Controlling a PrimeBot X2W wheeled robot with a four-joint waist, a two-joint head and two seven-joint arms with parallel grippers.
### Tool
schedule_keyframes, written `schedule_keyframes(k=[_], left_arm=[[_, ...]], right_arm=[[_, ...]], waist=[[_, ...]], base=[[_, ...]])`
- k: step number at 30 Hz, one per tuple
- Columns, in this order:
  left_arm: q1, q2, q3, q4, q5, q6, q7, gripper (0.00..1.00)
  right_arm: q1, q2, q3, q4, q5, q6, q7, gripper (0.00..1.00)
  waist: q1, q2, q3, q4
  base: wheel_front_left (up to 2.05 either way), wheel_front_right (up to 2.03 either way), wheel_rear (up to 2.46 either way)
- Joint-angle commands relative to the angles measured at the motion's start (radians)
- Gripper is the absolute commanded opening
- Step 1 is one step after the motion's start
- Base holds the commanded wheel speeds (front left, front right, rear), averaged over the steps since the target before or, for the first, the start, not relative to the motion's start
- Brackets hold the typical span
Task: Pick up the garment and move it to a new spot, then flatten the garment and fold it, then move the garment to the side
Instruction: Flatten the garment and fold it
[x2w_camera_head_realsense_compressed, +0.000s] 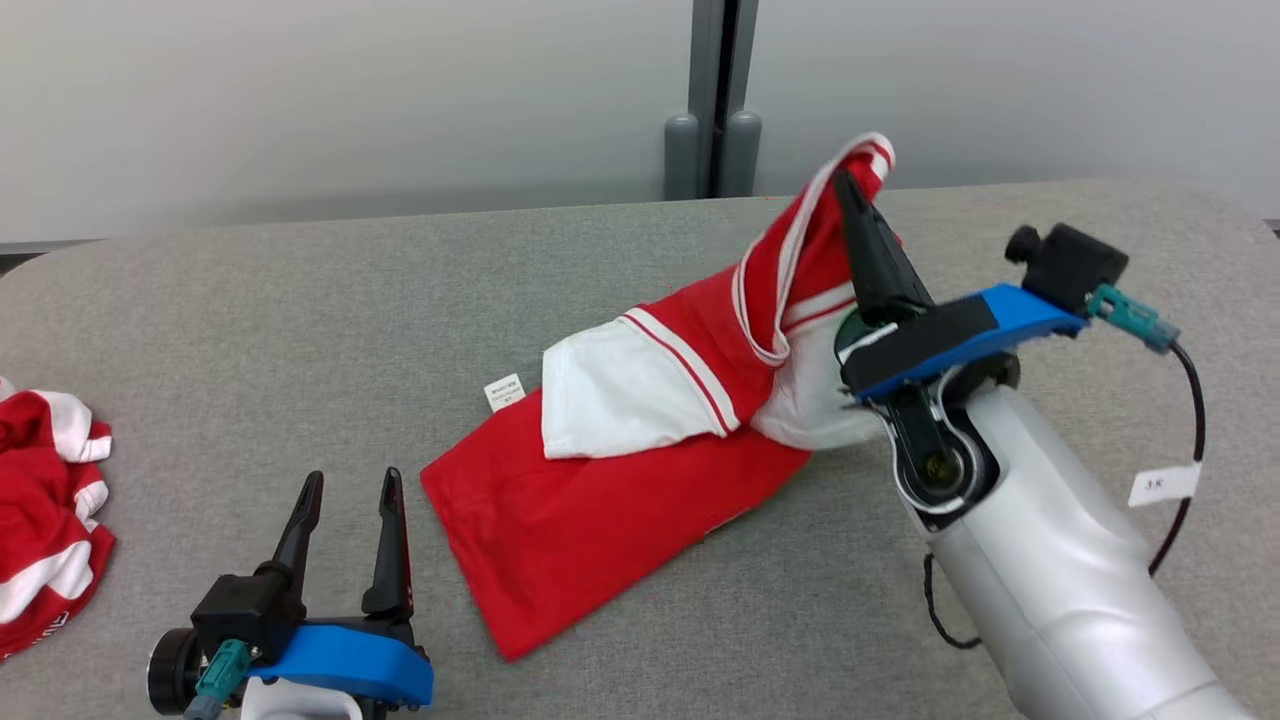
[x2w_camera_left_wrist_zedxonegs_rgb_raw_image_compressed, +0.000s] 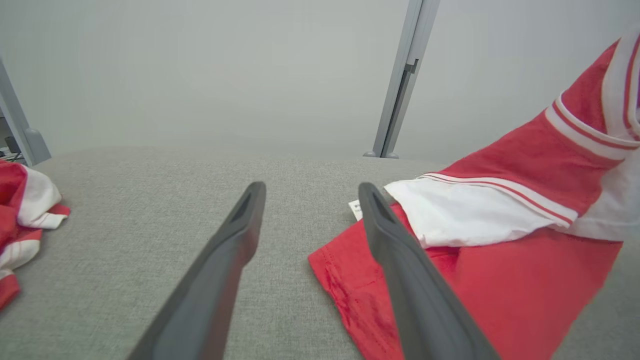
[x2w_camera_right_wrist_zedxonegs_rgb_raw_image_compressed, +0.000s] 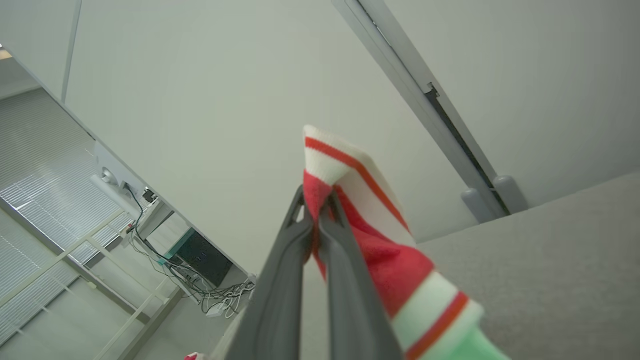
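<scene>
Nearest, the left gripper (x2w_camera_head_realsense_compressed: 353, 476) hovers with its tapered dark fingers spread wide over the grey woven tabletop (x2w_camera_head_realsense_compressed: 250, 330). Beside it the smooth red jersey (x2w_camera_head_realsense_compressed: 580, 520) lies mid-table, its white sleeve (x2w_camera_head_realsense_compressed: 620, 395) folded across. Farther back, its ribbed, red-striped edge (x2w_camera_head_realsense_compressed: 872, 152) is raised, pinched by the clenched right gripper (x2w_camera_head_realsense_compressed: 848, 185).

Office or lab room. Grey cloth-topped table (x2w_camera_head_realsense_compressed: 250, 300), with pale partition panels (x2w_camera_head_realsense_compressed: 350, 100) on its far side, joined by a grey post (x2w_camera_head_realsense_compressed: 713, 100). Right wrist view: window blinds (x2w_camera_right_wrist_zedxonegs_rgb_raw_image_compressed: 35, 165), white desk (x2w_camera_right_wrist_zedxonegs_rgb_raw_image_compressed: 120, 195), tangled cables (x2w_camera_right_wrist_zedxonegs_rgb_raw_image_compressed: 200, 290), dark computer box (x2w_camera_right_wrist_zedxonegs_rgb_raw_image_compressed: 205, 257) beside them.
</scene>
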Motion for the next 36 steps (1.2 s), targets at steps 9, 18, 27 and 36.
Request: schedule_keyframes(k=[9,18,27,36], left_arm=[[0.015,0.005,0.012,-0.004,0.010,-0.006,-0.003,1.00],[-0.007,0.009,0.016,-0.018,0.016,-0.009,-0.003,1.00],[-0.068,0.022,-0.017,-0.016,0.023,-0.013,-0.003,1.00],[-0.114,0.025,-0.051,-0.014,0.023,-0.016,-0.003,1.00]], right_arm=[[0.222,-0.010,-0.073,-0.143,-0.096,0.001,0.048,0.00],[0.456,0.004,-0.267,-0.483,-0.201,0.001,0.235,0.00],[0.307,0.011,-0.497,-0.196,-0.395,0.001,0.275,0.00],[0.077,0.003,-0.540,0.099,-0.523,0.001,0.148,0.00]], waist=[[0.0000,0.0000,-0.020,-0.056],[0.0000,0.0000,0.011,-0.073],[0.0000,0.0000,0.092,-0.013],[0.0000,0.0000,0.150,0.064]], base=[[0.00,0.00,0.00],[0.00,0.00,0.00],[0.00,0.00,0.00],[0.00,0.00,0.00]])
